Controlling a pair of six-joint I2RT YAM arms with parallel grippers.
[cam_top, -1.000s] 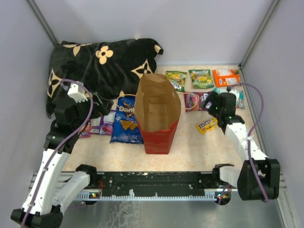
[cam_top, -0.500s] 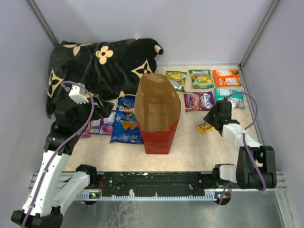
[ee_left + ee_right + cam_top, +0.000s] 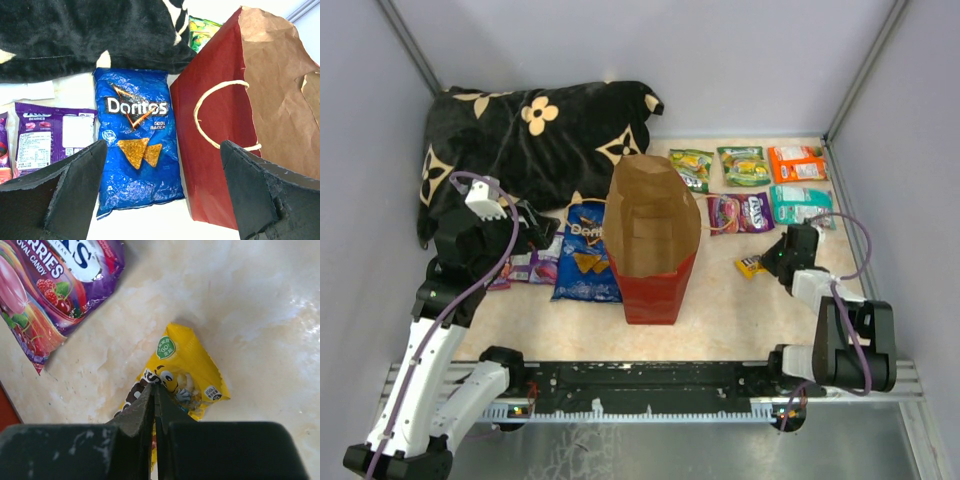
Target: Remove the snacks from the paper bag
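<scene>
My right jaws are closed tight, tips over the M&M's pack (image 3: 192, 365); dragging could skid it. My left jaws gape wide above Doritos (image 3: 135, 150), bag (image 3: 215, 165) just right: a snagged handle (image 3: 196, 111) could topple it.

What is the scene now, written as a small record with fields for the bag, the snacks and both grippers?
paper bag: upright, mouth open
Doritos bag: lying flat, left of paper bag
M&M's pack: lying flat, right of paper bag
left gripper: open, over Doritos bag
right gripper: shut, tips at M&M's pack; grip uncertain
</scene>
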